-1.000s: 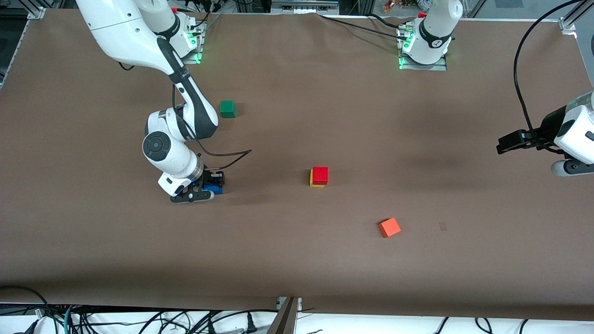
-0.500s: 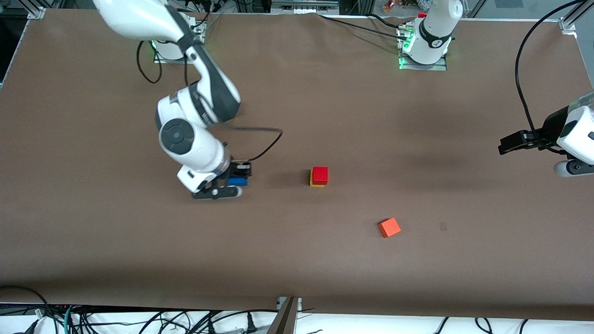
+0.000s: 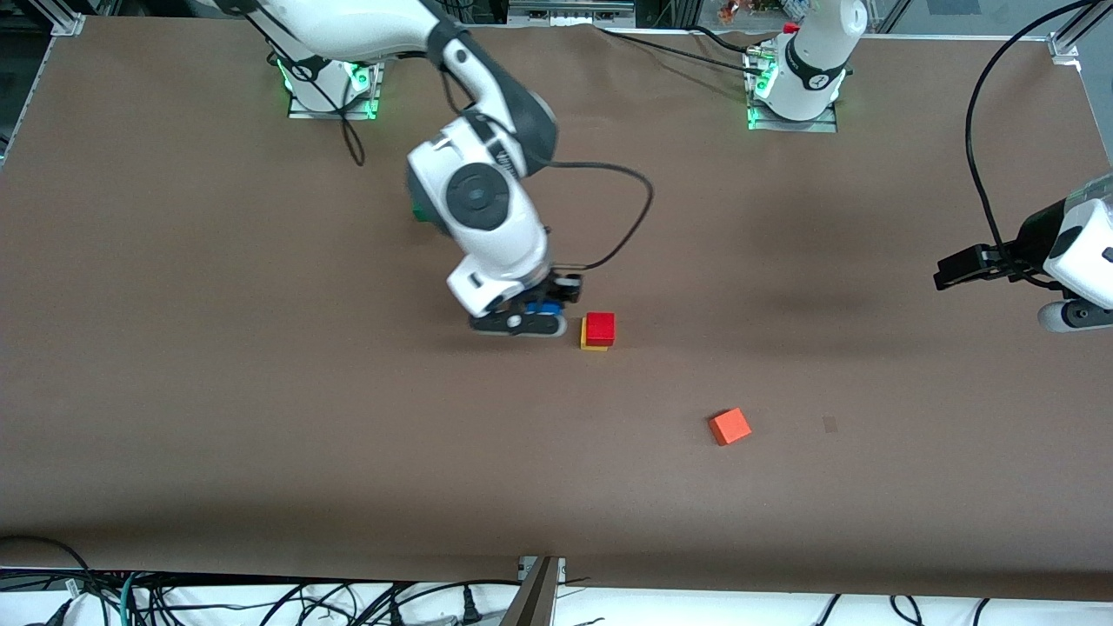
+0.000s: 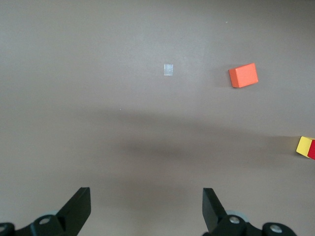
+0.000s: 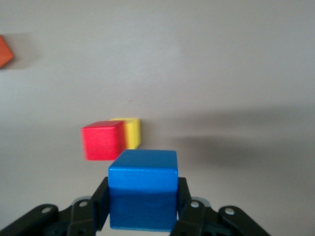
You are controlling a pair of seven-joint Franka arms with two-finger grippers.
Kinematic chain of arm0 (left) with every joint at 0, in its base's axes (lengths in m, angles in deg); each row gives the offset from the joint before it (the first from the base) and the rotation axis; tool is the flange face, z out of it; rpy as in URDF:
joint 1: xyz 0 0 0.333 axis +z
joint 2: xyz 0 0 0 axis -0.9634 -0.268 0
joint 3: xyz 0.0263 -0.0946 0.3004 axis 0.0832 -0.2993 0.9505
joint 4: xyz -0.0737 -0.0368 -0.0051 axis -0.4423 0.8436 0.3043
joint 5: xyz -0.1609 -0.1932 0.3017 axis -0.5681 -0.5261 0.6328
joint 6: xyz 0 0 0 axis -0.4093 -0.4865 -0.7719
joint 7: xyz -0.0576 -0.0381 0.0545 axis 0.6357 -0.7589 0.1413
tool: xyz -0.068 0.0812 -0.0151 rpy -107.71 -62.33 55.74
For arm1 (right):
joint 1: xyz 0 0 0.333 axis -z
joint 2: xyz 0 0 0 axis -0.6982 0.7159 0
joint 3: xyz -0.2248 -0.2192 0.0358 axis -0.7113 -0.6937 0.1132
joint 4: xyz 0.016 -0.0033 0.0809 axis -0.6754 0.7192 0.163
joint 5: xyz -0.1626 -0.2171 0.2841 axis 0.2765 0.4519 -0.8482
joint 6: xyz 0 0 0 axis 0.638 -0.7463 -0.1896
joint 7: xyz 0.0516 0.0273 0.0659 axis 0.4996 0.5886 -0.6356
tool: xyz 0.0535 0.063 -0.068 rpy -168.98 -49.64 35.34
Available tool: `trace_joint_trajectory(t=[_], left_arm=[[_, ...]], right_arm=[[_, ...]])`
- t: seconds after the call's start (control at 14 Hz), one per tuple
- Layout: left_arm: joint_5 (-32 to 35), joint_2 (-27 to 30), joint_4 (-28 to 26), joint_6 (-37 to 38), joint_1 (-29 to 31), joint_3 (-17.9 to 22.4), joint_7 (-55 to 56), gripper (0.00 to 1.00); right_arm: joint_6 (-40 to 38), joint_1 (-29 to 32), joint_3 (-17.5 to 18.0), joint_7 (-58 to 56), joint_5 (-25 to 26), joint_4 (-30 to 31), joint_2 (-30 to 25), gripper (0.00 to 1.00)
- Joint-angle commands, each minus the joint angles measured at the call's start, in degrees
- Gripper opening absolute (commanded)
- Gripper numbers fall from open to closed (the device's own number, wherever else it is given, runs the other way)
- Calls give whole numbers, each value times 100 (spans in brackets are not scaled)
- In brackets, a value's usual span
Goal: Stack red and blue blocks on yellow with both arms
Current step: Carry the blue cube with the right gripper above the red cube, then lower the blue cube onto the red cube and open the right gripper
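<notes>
The red block [image 3: 600, 327] sits on the yellow cube [image 3: 593, 346], with an orange cube [image 3: 729, 426] nearer the front camera than this stack and toward the left arm's end. The right gripper [image 3: 541, 315], pinching the blue block [image 5: 142, 194] between its fingers, hangs just beside the stack; the step in hand is judged to be carrying blue to the stack, so the next move calls for centring it over red, then lowering. The left gripper [image 4: 146, 209], fingers spread and empty, waits well apart at the table's end.

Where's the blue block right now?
The blue block is clamped in the right gripper, held in the air just beside the red block that sits on the yellow block, toward the right arm's end of the table.
</notes>
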Motion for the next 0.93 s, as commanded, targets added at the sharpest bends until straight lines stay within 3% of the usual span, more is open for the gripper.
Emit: trace_joint_trajectory(t=[0.0, 0.14, 0.29, 0.86], left_arm=[[-92, -12, 43, -33, 30, 20, -68, 100], [-101, -12, 43, -33, 21, 20, -41, 100], [-101, -12, 43, -33, 21, 20, -41, 100], [-110, -12, 43, -33, 30, 29, -41, 100]], right_arm=[[159, -280, -81, 531, -34, -698, 491, 47], [397, -500, -98, 760, 79, -698, 605, 48], [494, -702, -124, 954, 544, -689, 701, 48], [810, -660, -133, 849, 1021, -680, 878, 51]])
